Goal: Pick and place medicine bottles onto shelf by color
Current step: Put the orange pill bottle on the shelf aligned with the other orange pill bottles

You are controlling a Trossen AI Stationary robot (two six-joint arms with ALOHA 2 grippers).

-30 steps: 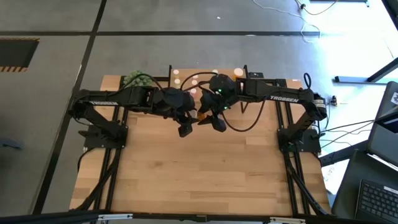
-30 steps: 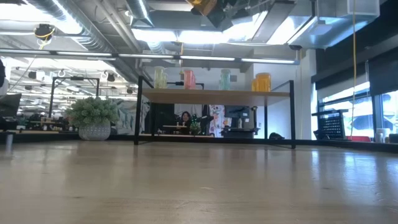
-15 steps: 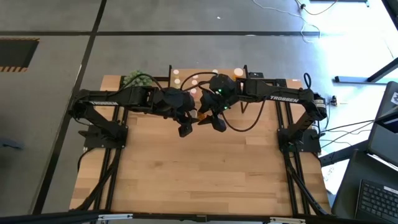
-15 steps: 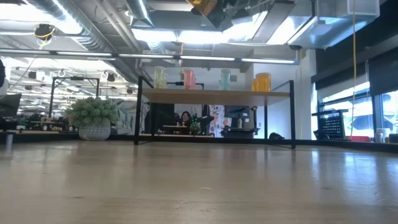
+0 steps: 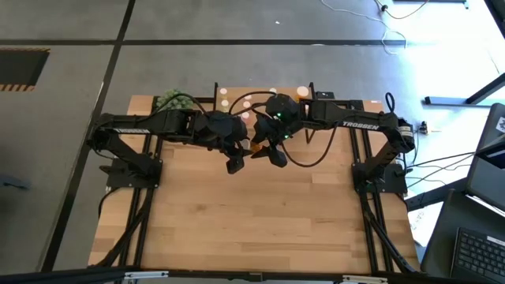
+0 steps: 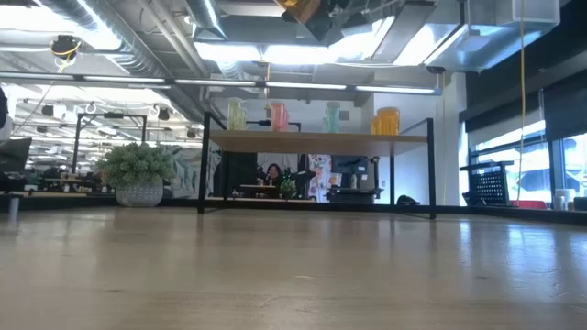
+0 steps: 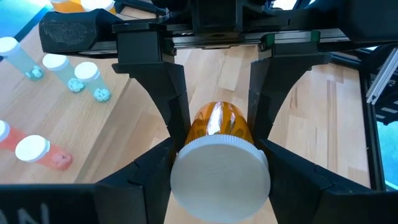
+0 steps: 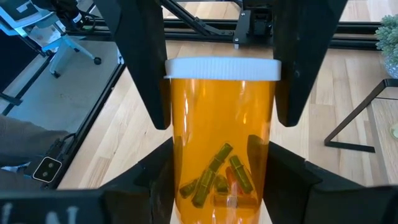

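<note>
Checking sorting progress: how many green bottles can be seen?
3, all on the shelf in a row, seen from the left wrist: one at the end, one in the middle, one nearest the arms. More may be hidden behind the arms.

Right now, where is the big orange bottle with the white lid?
The big orange bottle is up in the air over the table's middle, between the left claw and right claw, just in front of the shelf.
</note>
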